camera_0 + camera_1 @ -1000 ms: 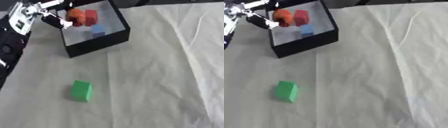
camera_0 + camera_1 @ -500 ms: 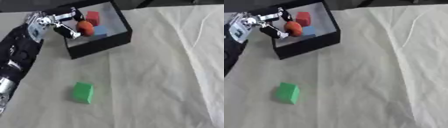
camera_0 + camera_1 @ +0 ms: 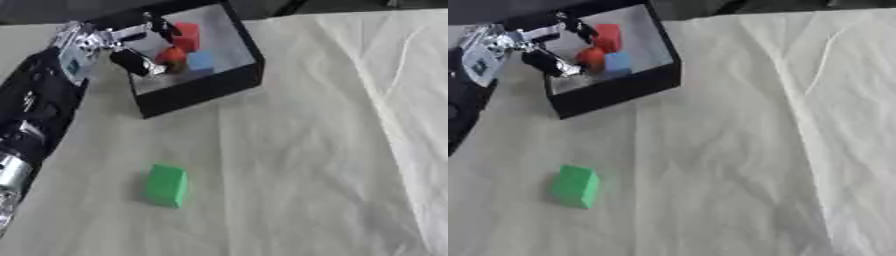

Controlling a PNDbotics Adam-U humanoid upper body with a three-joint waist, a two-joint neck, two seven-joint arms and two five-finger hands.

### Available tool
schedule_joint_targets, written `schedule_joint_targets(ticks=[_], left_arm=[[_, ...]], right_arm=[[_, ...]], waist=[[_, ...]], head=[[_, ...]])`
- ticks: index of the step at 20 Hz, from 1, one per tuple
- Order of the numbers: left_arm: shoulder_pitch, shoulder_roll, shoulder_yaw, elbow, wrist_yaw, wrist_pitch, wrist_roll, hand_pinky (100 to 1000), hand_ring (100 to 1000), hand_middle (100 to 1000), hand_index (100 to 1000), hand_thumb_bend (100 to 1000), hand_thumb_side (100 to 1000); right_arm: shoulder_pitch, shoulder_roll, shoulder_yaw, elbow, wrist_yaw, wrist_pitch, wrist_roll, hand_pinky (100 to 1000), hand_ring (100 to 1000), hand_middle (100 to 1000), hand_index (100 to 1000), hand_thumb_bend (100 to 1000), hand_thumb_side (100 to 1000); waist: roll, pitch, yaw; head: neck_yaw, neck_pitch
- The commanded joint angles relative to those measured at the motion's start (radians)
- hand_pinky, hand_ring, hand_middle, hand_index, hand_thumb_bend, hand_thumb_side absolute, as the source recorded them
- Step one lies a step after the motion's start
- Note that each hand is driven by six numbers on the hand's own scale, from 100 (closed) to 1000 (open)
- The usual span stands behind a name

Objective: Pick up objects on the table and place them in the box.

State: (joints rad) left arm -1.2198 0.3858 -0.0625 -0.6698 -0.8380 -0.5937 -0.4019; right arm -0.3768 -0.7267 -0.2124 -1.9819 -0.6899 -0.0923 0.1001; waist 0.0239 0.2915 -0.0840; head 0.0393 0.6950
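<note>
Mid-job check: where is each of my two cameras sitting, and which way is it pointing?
Left eye view: in the head, looking down at the cloth-covered table; the left arm enters from the left, its robot hand over the black box.
Right eye view: in the head too, facing likewise; the arm is cropped more.
Both show the box, its red, orange and blue pieces, and the green block.

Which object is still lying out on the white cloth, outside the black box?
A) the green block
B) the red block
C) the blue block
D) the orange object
A: the green block lies alone on the white cloth, while the red block, blue block and orange object sit inside the black box.
</note>
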Motion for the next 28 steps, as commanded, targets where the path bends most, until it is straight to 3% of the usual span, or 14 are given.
schedule_joint_targets(ticks=[1, 3, 4, 5, 12, 22, 28], left_arm=[[-0.012, 0.025, 0.000, -0.067, 0.090, 0.021, -0.007, 862, 765, 639, 860, 100, 210], [0.002, 0.042, -0.021, -0.128, 0.186, 0.030, -0.027, 860, 762, 635, 858, 100, 205], [0.010, 0.054, -0.035, -0.166, 0.240, 0.035, -0.041, 859, 762, 635, 857, 100, 295], [0.019, 0.069, -0.050, -0.207, 0.291, 0.043, -0.056, 859, 761, 635, 856, 100, 177], [0.107, 0.183, -0.151, -0.486, 0.564, 0.129, -0.161, 855, 766, 642, 841, 100, 126], [0.279, 0.316, -0.248, -0.853, 0.762, 0.271, -0.150, 851, 759, 653, 853, 100, 157], [0.403, 0.357, -0.301, -1.016, 0.775, 0.364, -0.155, 849, 760, 700, 860, 100, 260]], right_arm=[[0.002, -0.031, -0.013, -0.018, 0.007, -0.003, -0.005, 1000, 781, 671, 792, 100, 524], [0.015, -0.038, -0.016, -0.018, 0.008, -0.007, -0.010, 1000, 781, 671, 792, 100, 524], [0.022, -0.041, -0.017, -0.018, 0.009, -0.009, -0.011, 1000, 781, 671, 792, 100, 510], [0.028, -0.043, -0.018, -0.018, 0.010, -0.009, -0.013, 1000, 781, 671, 792, 100, 524], [0.060, -0.057, -0.022, -0.018, 0.010, -0.016, -0.024, 1000, 782, 672, 793, 100, 525], [0.096, -0.059, -0.027, -0.018, 0.026, -0.021, -0.031, 1000, 782, 672, 793, 100, 526], [0.103, -0.055, -0.026, -0.018, 0.035, -0.016, -0.030, 1000, 782, 672, 793, 100, 526]], waist=[[0.010, -0.023, 0.006], [0.011, -0.032, 0.017], [0.011, -0.038, 0.023], [0.012, -0.043, 0.029], [0.008, -0.074, 0.070], [0.001, -0.094, 0.115], [-0.001, -0.096, 0.130]], head=[[-0.018, 0.017], [-0.036, 0.032], [-0.045, 0.039], [-0.052, 0.044], [-0.095, 0.073], [-0.126, 0.075], [-0.131, 0.075]])
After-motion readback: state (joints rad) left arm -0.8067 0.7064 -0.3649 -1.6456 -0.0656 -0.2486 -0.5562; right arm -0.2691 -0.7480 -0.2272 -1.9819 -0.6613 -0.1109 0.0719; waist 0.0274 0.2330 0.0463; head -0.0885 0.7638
